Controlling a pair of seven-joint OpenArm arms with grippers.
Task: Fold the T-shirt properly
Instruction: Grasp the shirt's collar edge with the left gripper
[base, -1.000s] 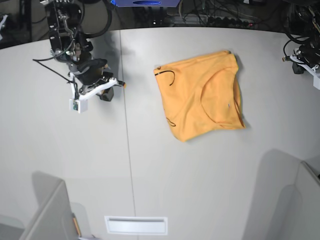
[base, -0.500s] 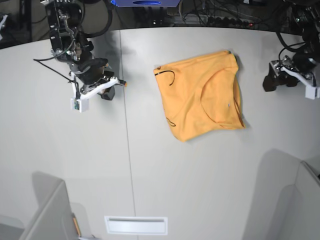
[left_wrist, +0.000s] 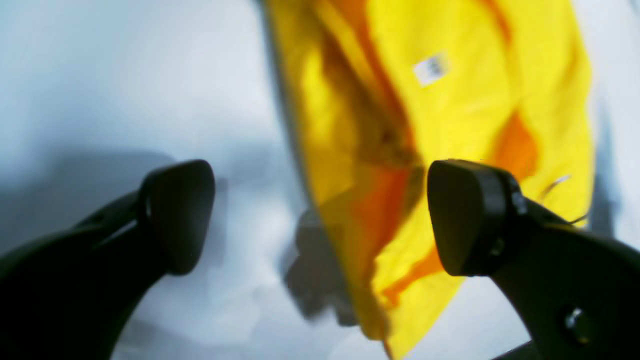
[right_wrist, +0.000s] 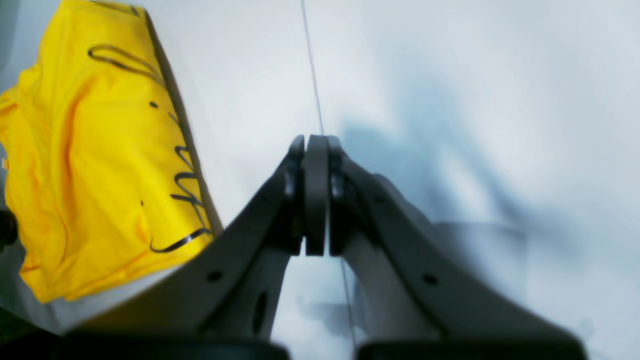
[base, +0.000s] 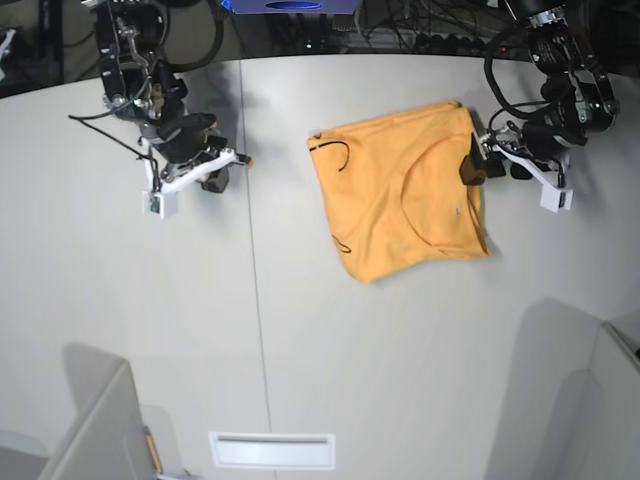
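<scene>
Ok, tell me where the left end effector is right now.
In the base view the left end effector is at the right, open at the T-shirt's right edge, well above the grey table.

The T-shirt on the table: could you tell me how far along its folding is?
Done: the T-shirt lies folded into a compact shape. In hand: the left gripper, open, is above its edge; the right gripper is shut, empty, apart. Left: the remaining folds.
</scene>
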